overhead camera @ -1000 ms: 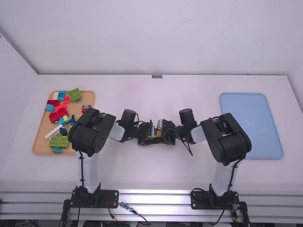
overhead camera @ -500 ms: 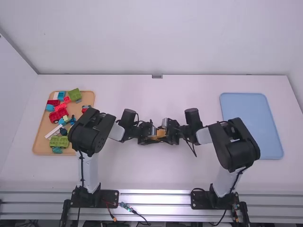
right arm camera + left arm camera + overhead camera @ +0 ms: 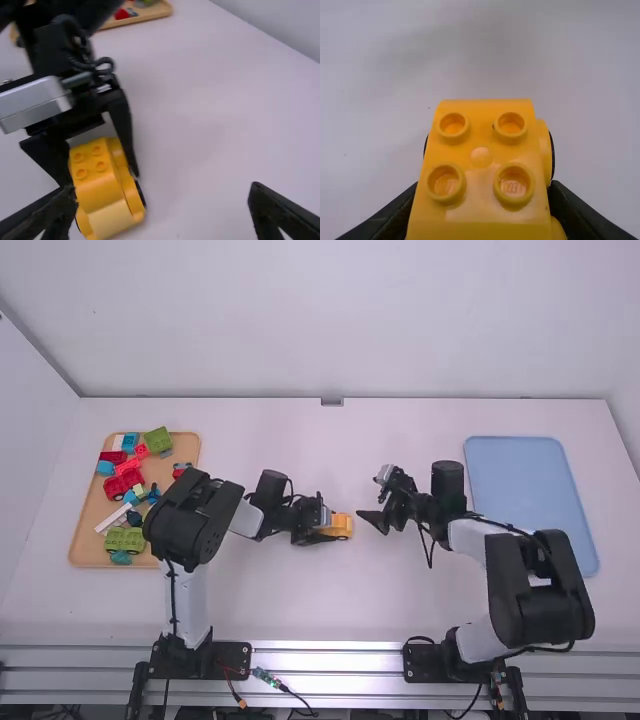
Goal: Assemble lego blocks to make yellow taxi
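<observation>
Yellow and studded on top, the taxi sits near the middle of the bench, its body between the fingers of my left tool, which is closed on its sides. I can't tell whether its wheels bear on the bench. My right tool stands wide and empty, near the taxi but apart from it.

I judge the step to be backing my right tool away from the joined taxi. I'd keep the left grip firm but not crushing, and draw the right tool clear of the taxi; a sideways push could twist it loose. I'd check the seams before letting go.

Farther out, loose blocks lie in the wooden tray beyond the left arm; the blue tray lies on the right.
</observation>
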